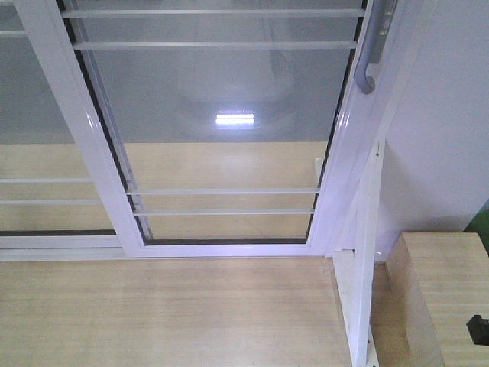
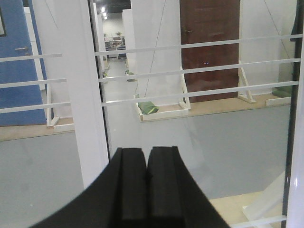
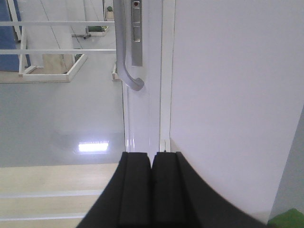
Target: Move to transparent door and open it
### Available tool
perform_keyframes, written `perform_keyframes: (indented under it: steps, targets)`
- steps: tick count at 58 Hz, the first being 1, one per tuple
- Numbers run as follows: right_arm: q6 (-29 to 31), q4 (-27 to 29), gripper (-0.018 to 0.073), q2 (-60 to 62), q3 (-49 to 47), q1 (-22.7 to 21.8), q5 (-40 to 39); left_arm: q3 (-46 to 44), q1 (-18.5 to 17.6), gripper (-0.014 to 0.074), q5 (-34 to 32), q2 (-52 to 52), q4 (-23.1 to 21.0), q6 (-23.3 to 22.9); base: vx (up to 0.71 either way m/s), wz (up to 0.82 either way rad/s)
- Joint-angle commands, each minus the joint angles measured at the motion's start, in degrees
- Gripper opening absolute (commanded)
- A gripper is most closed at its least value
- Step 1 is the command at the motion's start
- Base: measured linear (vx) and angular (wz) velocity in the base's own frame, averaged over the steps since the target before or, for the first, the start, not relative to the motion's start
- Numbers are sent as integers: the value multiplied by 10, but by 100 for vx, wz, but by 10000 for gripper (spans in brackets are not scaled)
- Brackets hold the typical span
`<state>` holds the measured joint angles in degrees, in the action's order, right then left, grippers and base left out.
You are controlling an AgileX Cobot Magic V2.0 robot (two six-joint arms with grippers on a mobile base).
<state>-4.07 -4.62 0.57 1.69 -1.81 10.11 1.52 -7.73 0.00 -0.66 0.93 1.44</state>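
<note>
The transparent door (image 1: 229, 107) fills the front view: clear glass in a white frame with thin white bars, closed against the right jamb. Its curved silver handle (image 1: 372, 53) hangs on the right stile. In the right wrist view the handle (image 3: 124, 52) shows up close, its hooked end above and left of my right gripper (image 3: 152, 154), which is shut and empty, a short way from the stile. The left wrist view looks through the barred glass (image 2: 199, 95); my left gripper (image 2: 146, 151) is shut and empty, near a white upright stile (image 2: 80, 95).
A second barred glass panel (image 1: 38, 153) without a handle overlaps on the left. A white wall (image 1: 451, 115) stands right of the door, with a white post (image 1: 359, 306) and a wooden box (image 1: 443, 298) at its foot. Wooden floor (image 1: 168, 313) lies before the door.
</note>
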Motion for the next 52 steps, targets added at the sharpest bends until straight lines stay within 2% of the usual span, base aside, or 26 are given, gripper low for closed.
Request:
perform_keyframes:
  steps: [1,32,52]
  targets:
    - [0,-2,-5,9,8,-3,-48,18,-2,-6,-51,-7,-5,-5,31,-2]
    - [0,-2,-5,9,8,-3,-48,18,-2,-6,-51,-7,-5,-5,22,2]
    - [0,-2,-5,-16,8,-1,-47,14,-9,-6,-38,32,-5,-5,1,-1]
